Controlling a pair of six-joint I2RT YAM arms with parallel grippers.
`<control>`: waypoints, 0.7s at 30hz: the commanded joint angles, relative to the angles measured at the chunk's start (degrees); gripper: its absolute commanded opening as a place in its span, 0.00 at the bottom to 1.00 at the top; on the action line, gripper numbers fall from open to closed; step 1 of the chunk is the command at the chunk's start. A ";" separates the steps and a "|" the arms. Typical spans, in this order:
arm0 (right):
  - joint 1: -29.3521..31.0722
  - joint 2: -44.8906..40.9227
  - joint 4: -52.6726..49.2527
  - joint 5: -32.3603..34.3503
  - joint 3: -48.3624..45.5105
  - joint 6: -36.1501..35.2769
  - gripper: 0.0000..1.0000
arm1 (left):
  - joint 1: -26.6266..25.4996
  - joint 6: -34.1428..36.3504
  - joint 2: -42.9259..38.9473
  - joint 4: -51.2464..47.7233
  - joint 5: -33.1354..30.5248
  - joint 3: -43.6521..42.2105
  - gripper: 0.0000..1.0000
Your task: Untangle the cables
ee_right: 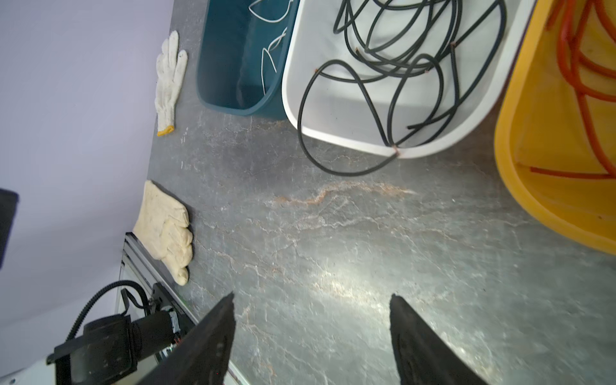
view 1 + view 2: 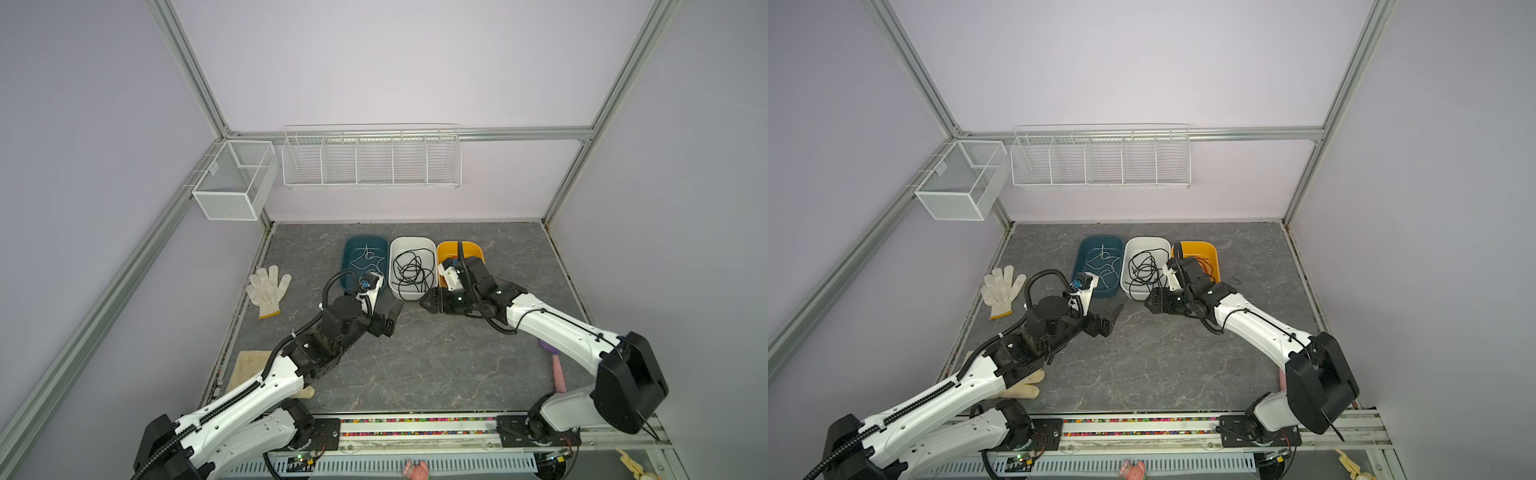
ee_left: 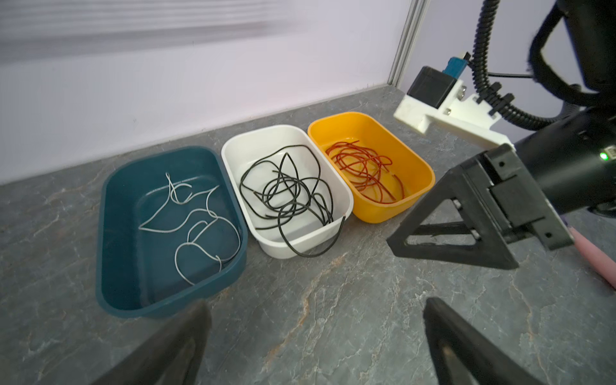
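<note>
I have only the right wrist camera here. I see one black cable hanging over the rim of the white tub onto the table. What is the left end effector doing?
Observer: The left end effector is open and holds nothing.
Operator: My view cuts off the blue tub. Are the white cables all inside it?
Observer: Yes. In the left wrist view no white strand crosses its rim.
Operator: Is anything lying on the right side of the table?
Observer: A pink-handled tool lies near the right edge, partly under the right arm.
</note>
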 commanded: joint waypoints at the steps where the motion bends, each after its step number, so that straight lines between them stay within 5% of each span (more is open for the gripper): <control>1: -0.48 3.97 5.96 -0.56 0.84 6.04 0.68 | 0.31 -5.45 0.02 -3.67 -1.89 -0.11 0.99; 21: -2.99 17.51 10.19 3.35 6.59 8.73 0.33 | 0.28 -4.97 -8.60 -5.06 -3.73 -3.98 0.99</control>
